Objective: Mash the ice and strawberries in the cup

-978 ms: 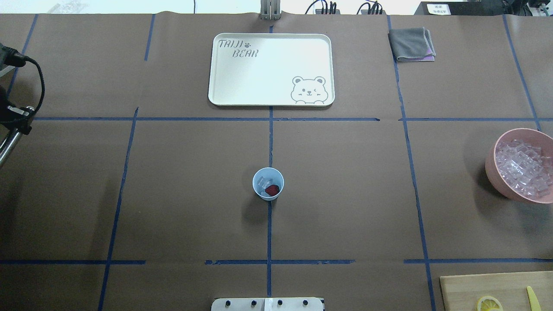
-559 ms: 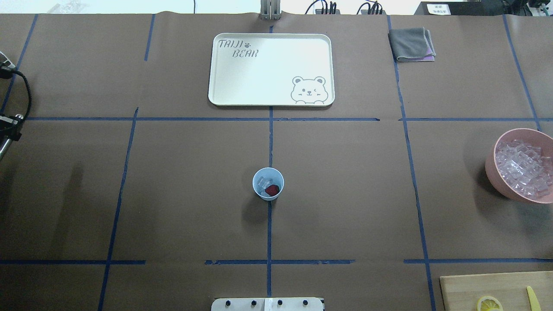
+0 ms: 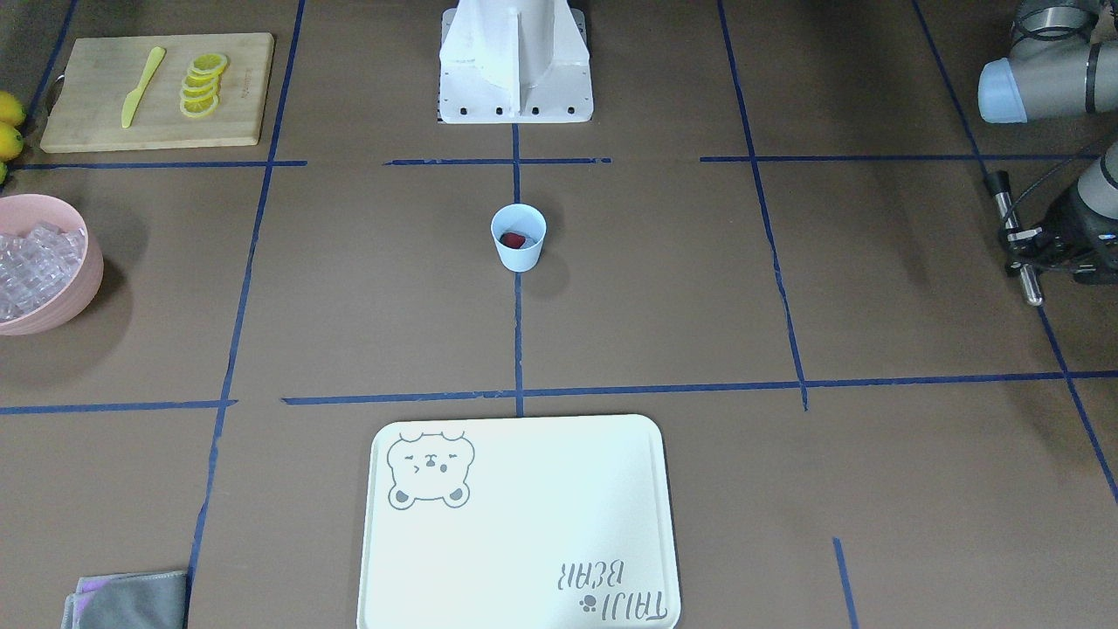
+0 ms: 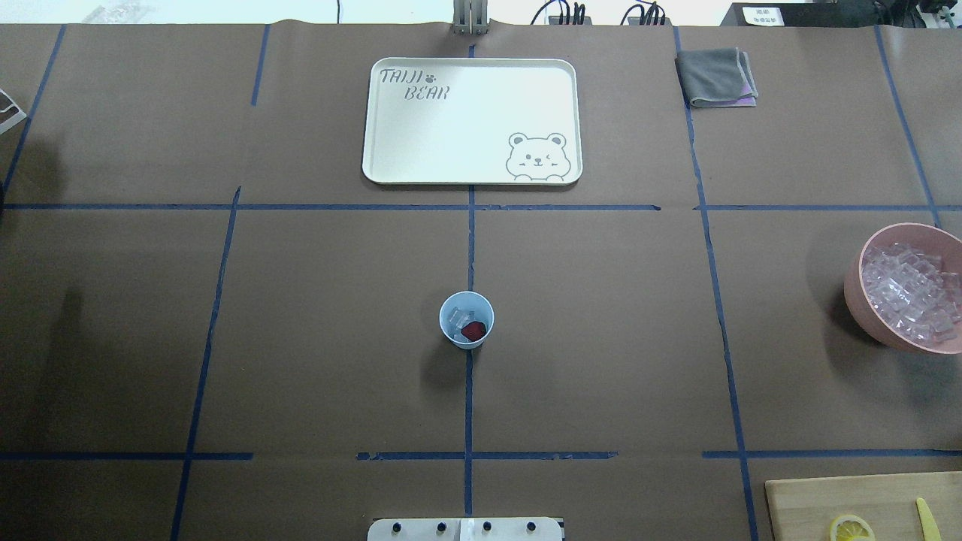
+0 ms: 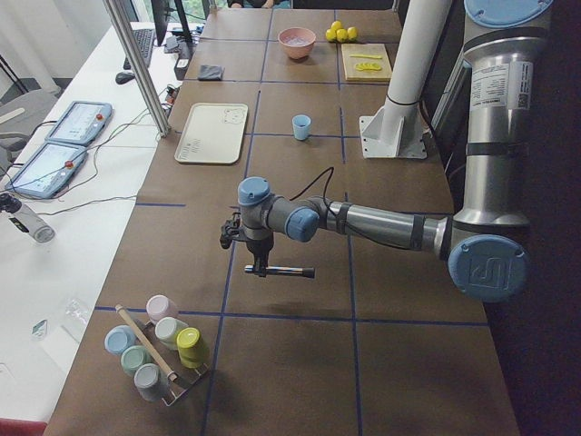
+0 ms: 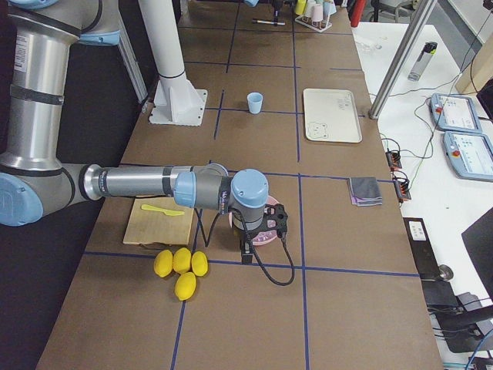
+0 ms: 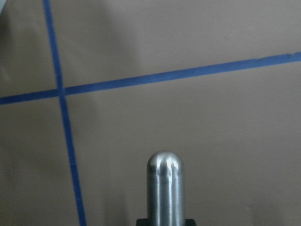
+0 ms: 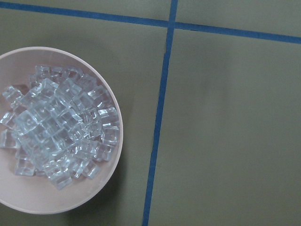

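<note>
The pale-blue tapered plastic cup (image 3: 519,255) stands upright on the robot's side of the cream bear-printed tray (image 3: 524,524), on the blue tape line that runs from the tray's middle. Its long axis is vertical, wide mouth up. Its near wall hides all but the top of the small red strawberry (image 3: 512,238). Far out on the robot's left of the tray, well apart from the cup, the left gripper (image 3: 1017,246) is clamped on a slim steel rod (image 3: 1031,284).

From overhead, the cup (image 4: 446,315) shows the strawberry (image 4: 473,330) beside the clear ice (image 4: 460,318), perhaps two or three cubes.

From the left end, the left gripper (image 5: 257,265) holds the rod (image 5: 290,271) level above the table. The cup (image 5: 301,127) is far beyond it, near the tray (image 5: 211,133).

From the right end, the right gripper (image 6: 248,248) hangs over a round pink bowl (image 6: 264,239), mostly hiding it. Whether its jaws are open I cannot tell.

The left wrist view gives only the rod's rounded tip (image 7: 164,179).

The right wrist view has the bowl (image 8: 47,200), heaped with clear cubes (image 8: 56,127) and cut by the left edge.
</note>
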`<move>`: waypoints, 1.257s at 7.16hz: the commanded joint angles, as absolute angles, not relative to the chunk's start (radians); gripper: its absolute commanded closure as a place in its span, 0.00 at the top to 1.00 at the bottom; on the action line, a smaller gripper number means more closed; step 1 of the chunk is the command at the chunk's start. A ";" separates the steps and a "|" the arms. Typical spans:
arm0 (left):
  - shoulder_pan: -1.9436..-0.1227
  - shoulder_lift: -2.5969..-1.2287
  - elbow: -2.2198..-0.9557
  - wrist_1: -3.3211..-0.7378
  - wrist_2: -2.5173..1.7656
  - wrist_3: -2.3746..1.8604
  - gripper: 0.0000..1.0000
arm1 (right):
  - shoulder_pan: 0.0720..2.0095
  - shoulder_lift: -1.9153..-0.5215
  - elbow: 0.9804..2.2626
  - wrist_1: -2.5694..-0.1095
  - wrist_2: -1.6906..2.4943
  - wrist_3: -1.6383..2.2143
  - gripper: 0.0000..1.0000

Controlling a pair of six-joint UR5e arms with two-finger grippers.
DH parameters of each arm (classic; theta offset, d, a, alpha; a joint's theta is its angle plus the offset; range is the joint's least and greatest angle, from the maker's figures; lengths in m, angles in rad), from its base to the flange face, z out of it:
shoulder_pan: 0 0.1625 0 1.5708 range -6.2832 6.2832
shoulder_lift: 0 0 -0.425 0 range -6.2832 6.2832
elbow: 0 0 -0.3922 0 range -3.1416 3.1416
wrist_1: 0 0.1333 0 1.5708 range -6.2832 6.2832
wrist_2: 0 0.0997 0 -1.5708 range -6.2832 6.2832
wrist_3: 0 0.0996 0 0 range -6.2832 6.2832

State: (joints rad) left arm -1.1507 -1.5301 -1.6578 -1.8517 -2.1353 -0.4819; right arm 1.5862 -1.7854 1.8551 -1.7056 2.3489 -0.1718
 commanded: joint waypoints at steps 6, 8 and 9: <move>-1.138 -1.537 -1.476 -2.079 -2.132 -0.561 1.00 | 1.586 -1.787 1.859 -1.706 2.349 -0.172 0.99; -1.138 -1.549 -1.480 -2.074 -2.141 -0.551 1.00 | 1.586 -1.787 1.859 -1.704 2.350 -0.172 0.99; -1.138 -1.551 -1.497 -2.068 -2.213 -0.532 1.00 | 1.586 -1.786 1.859 -1.706 2.350 -0.172 0.99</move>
State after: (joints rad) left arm -1.1383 -1.5472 -1.4826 -2.0739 -2.1564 -0.5488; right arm 1.5861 -1.7868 1.8592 -1.7047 2.3495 -0.1719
